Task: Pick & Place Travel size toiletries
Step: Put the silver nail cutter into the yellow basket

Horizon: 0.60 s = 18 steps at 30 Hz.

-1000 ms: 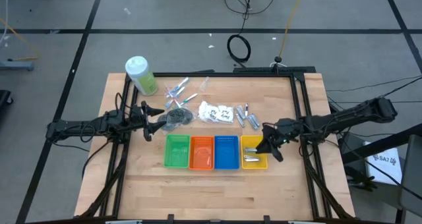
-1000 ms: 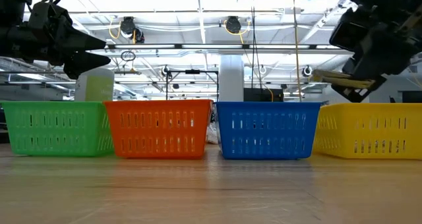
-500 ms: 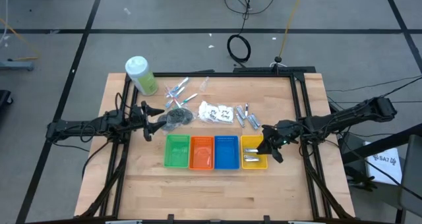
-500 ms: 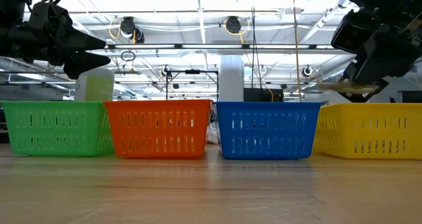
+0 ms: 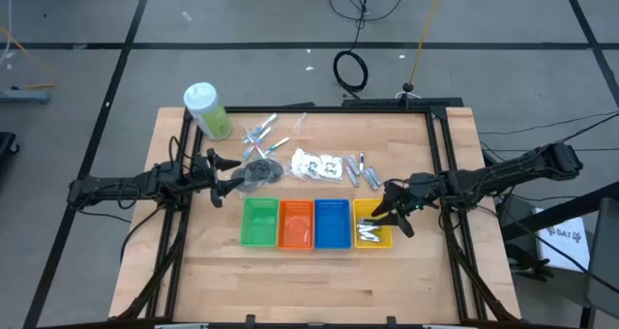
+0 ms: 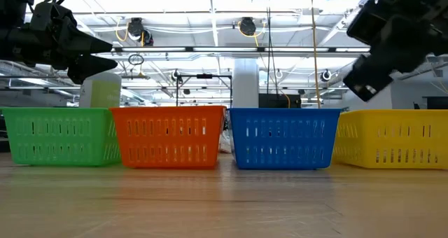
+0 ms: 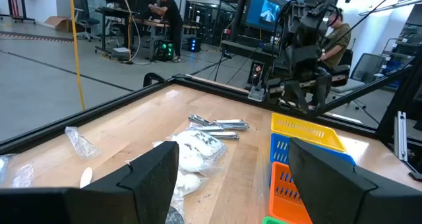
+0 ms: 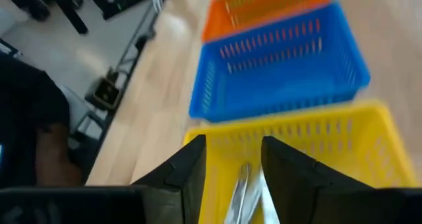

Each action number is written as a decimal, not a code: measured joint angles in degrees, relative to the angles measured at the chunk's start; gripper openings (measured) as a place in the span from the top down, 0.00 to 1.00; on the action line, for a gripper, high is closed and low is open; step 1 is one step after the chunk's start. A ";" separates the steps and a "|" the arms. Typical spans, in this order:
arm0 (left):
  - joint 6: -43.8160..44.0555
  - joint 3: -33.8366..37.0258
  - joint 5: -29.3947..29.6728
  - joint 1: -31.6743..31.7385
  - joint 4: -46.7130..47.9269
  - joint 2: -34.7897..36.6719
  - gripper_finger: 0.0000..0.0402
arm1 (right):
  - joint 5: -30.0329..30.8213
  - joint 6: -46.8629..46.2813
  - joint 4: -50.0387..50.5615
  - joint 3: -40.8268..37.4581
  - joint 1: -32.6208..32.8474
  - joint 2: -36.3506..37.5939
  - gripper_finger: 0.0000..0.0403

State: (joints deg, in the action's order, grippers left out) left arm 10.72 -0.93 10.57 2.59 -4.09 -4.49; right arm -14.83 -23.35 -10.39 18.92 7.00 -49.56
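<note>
Yellow bin [image 5: 372, 224]: holds silver tubes [image 5: 368, 234], lying directly below the right gripper [image 5: 395, 216].
Right gripper jaws: parted, holding nothing.
Remaining tubes [image 5: 366, 178]: on the table [image 5: 426, 281] just behind the yellow bin, long axes running away from the bins; right arm nearer.
Left gripper [image 5: 215, 177]: wide open, empty, beside the dark pouch [image 5: 259, 171].
White packets [image 5: 319, 164]: between the grippers, mid-table.
Surface: bare wood.
Room: open workshop floor.
</note>
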 joint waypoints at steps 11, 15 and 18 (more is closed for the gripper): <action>0.01 0.00 0.00 0.00 0.02 0.01 0.30 | 14.38 6.54 -2.03 0.09 -10.89 0.00 0.60; 0.00 0.00 0.00 0.00 0.02 0.00 0.30 | 20.18 6.64 8.20 2.73 -15.31 -0.05 0.50; 0.00 0.00 0.00 0.00 -0.01 0.01 0.30 | 24.19 7.09 20.79 7.81 -17.41 -1.79 0.44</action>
State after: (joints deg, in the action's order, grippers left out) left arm 10.73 -0.92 10.57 2.59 -4.10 -4.48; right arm 9.36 -16.26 10.39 26.73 -10.40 -51.35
